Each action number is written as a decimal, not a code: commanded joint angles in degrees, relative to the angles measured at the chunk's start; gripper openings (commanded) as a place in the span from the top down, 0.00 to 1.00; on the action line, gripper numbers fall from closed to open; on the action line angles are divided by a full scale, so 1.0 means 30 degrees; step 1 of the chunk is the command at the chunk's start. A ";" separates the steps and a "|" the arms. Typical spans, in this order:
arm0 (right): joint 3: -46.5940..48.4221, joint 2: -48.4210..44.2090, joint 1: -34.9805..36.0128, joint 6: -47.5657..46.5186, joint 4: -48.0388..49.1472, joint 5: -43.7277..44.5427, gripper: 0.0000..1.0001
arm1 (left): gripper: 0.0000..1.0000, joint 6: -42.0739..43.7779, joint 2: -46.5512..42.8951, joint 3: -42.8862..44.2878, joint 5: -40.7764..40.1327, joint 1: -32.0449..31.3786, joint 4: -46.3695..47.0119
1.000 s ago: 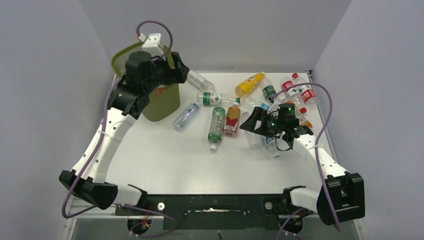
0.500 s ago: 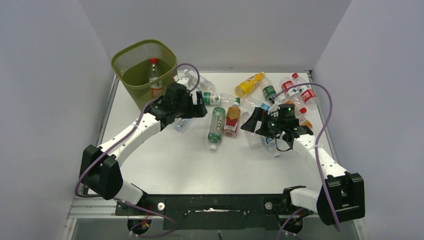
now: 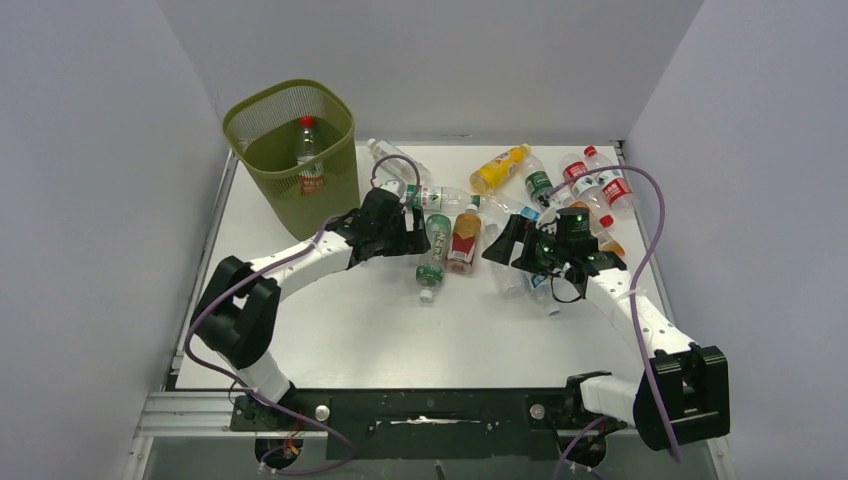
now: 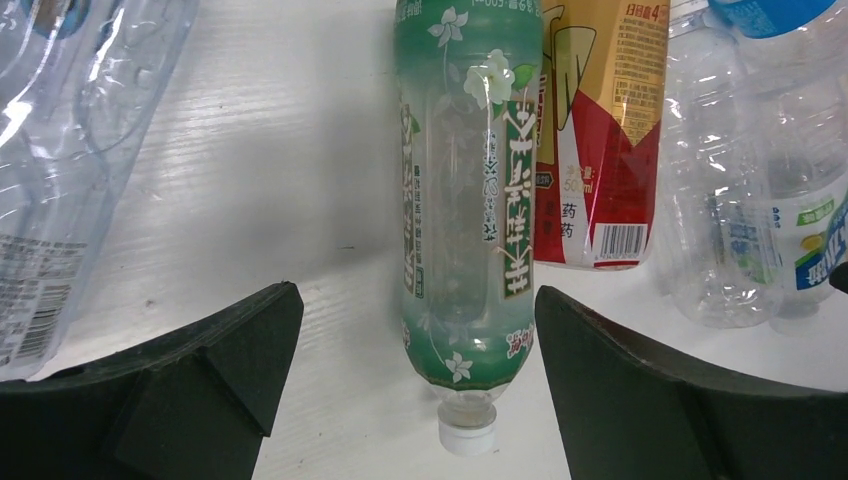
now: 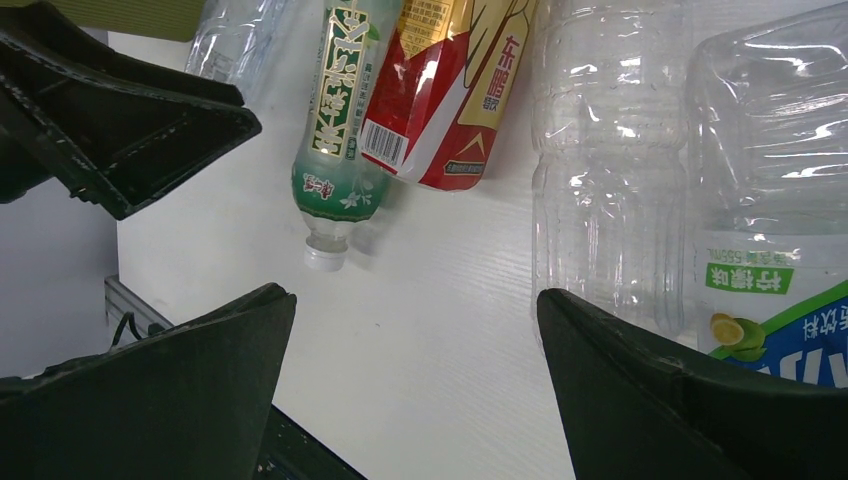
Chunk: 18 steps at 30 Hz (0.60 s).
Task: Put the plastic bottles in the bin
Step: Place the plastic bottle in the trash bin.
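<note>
Now the left gripper (image 4: pixel 415 300) hangs wide open and empty over the green-labelled bottle (image 4: pixel 465 200), whose long axis runs between the fingers (image 4: pixel 200 360), cap toward the tabletop's (image 3: pixel 330 320) near edge. The right gripper (image 5: pixel 415 300), open too, is farther off; the bin (image 3: pixel 290 150) stands at the far left corner.

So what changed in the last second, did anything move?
The left gripper swung from over the bin down among the loose bottles; open, it now hangs above the green-labelled bottle without gripping it. Its leaving uncovers a red-capped bottle in the bin. The right gripper and the loose bottles stayed put.
</note>
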 commanded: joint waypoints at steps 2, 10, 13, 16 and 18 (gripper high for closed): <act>0.0033 -0.0164 -0.0115 -0.0193 0.0681 -0.0114 0.02 | 0.12 -0.0574 0.0934 0.0202 0.0163 -0.0422 0.2558; -0.0187 -0.0421 -0.0266 -0.0180 0.0757 -0.0284 0.02 | 0.16 -0.0526 0.3573 0.1172 -0.0011 -0.0997 0.3379; -0.0213 -0.0573 -0.0407 -0.0258 0.0670 -0.0322 0.02 | 0.21 -0.0525 0.4136 0.1319 0.0067 -0.1106 0.3532; -0.0292 -0.0652 -0.0561 -0.0292 0.0685 -0.0440 0.02 | 0.27 -0.0503 0.4530 0.1429 0.0124 -0.1254 0.3680; -0.0337 -0.0707 -0.0631 -0.0299 0.0699 -0.0531 0.02 | 0.33 -0.0456 0.4766 0.1538 0.0207 -0.1321 0.3652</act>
